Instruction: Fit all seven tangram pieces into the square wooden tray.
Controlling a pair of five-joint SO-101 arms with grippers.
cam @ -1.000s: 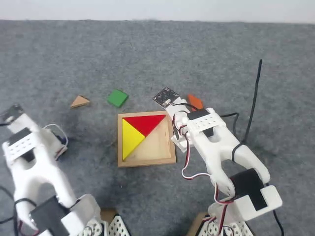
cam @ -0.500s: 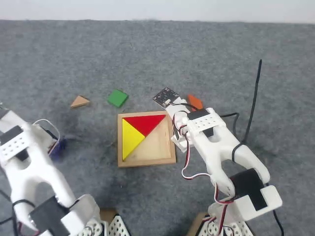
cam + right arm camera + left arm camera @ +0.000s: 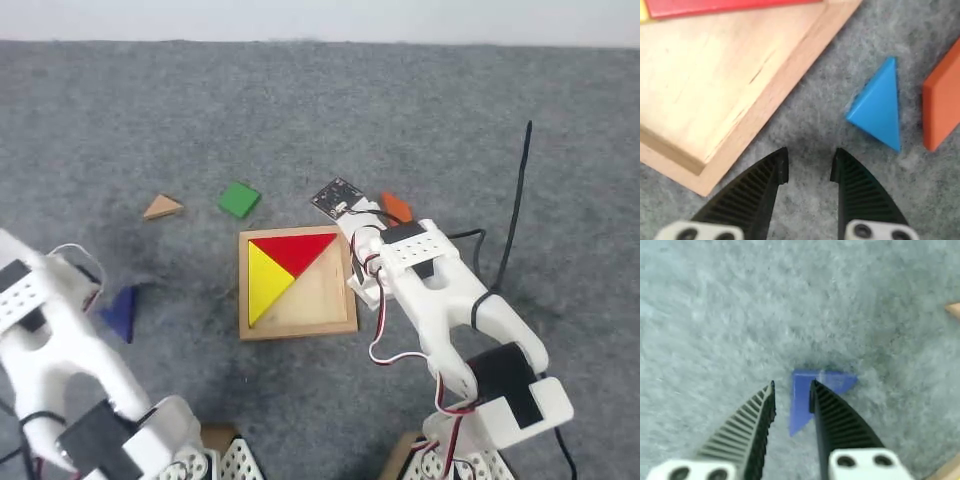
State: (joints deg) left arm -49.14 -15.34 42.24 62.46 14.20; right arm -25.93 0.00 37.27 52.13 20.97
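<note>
Hovering the left gripper (image 3: pixel 792 386), fingers parted and empty, right at the blue triangle (image 3: pixel 800 400) lying flat on the carpet (image 3: pixel 715 315) well left of the tray (image 3: pixel 298 328), probably risking shoving it instead of pinching.

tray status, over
Left gripper open over dark blue triangle. Right gripper open, empty, beside tray. Tray holds red triangle and yellow triangle. Nothing on its bare half.
</note>
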